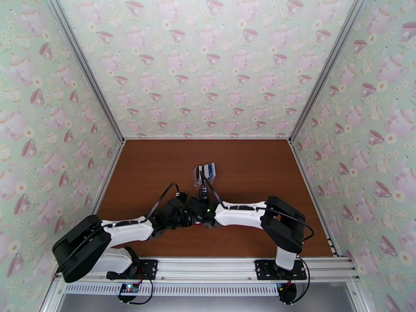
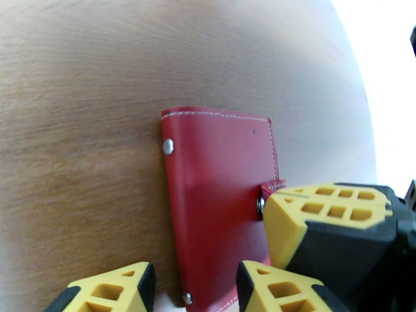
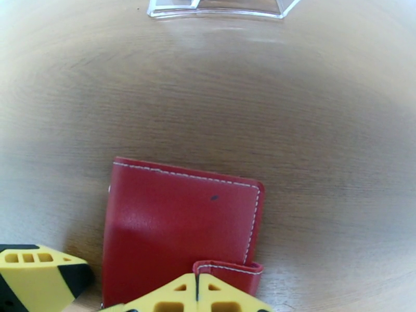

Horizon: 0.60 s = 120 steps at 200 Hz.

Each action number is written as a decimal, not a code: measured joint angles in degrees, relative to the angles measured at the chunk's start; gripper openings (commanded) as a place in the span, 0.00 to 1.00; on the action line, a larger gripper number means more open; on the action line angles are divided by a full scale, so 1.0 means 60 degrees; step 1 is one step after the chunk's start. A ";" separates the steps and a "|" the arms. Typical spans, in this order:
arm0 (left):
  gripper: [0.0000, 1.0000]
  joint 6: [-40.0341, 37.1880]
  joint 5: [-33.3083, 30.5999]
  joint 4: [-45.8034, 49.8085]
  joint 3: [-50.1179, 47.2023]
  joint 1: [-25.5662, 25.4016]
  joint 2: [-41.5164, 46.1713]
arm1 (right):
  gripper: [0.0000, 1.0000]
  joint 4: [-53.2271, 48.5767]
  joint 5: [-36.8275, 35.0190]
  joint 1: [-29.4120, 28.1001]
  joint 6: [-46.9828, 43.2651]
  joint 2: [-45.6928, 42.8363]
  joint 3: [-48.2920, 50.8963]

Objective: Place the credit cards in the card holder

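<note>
Left fingers [image 2: 114, 289] stand apart, astride the near end of the holder [image 3: 177, 219]; no grip is made. Right fingers [image 3: 218, 300] are clenched at the snap tab [image 3: 229, 270]; I cannot tell whether the tab is caught between them.

The holder lies flat and closed on the tabletop [image 3: 312, 126], mid-width and towards the near edge. Its long axis appears to run near to far, spine left, tab edge right.

Judged light, thin and pliable, and its smooth cover is likely to slide. Best taken by the tab with the body pinned.

Beyond it, towards the centre, a clear rack [image 3: 223, 14] holds the cards [image 1: 209, 168].
</note>
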<state>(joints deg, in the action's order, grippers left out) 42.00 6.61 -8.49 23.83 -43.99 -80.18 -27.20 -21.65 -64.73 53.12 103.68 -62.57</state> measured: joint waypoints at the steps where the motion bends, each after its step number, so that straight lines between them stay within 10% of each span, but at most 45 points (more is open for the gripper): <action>1: 0.42 -0.0004 0.0000 0.0011 0.0015 0.0000 -0.0015 | 0.00 0.0018 0.0007 0.0007 0.0000 -0.0007 0.0011; 71: 0.14 0.0120 -0.0186 -0.0310 0.0681 -0.0076 -0.1155 | 0.00 0.1005 0.0663 0.0492 -0.0138 -0.0761 0.1042; 120: 0.12 0.0321 -0.0175 -0.0820 0.0951 -0.0131 -0.1708 | 0.00 0.1519 0.1042 0.0827 -0.0168 -0.1457 0.1690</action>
<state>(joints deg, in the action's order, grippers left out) 43.92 5.56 -13.41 29.54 -44.77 -90.43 -18.09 -15.40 -59.77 52.12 94.94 -52.42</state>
